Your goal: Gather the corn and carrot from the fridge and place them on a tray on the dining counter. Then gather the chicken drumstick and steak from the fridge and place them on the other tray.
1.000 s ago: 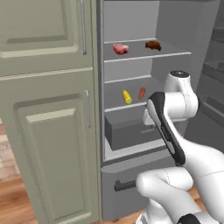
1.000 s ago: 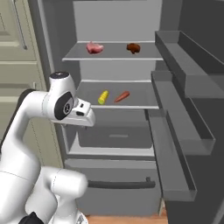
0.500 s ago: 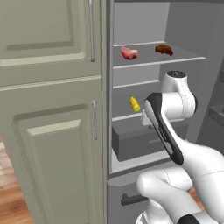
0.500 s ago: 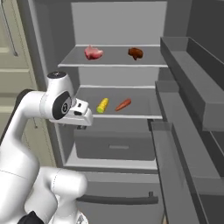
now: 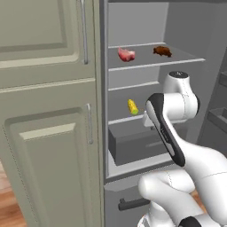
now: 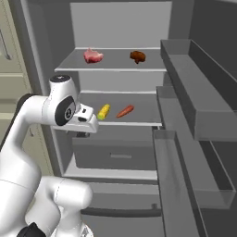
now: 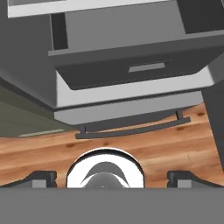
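In the open fridge, the pink steak [image 5: 126, 54] [image 6: 93, 56] and the brown chicken drumstick [image 5: 162, 51] [image 6: 137, 56] lie on the upper shelf. One shelf down, the yellow corn [image 5: 132, 106] [image 6: 103, 111] lies left of the orange carrot [image 6: 124, 111]. My gripper [image 6: 83, 134] [image 7: 112, 178] hangs in front of that lower shelf, left of the corn, pointing down at the floor. It is open, its fingertips [image 7: 41, 177] wide apart with nothing between them. The trays and the dining counter are out of view.
A grey drawer [image 6: 115, 155] [image 7: 135, 65] sits below the corn shelf, with the freezer handle [image 7: 131, 130] under it above the wood floor. The open fridge door with its bins [image 6: 194, 106] stands on the right. Tall cabinet doors [image 5: 48, 111] stand on the left.
The whole picture has shifted and the fridge looks larger: the base has driven closer. The arm keeps its pose and the gripper stays open.
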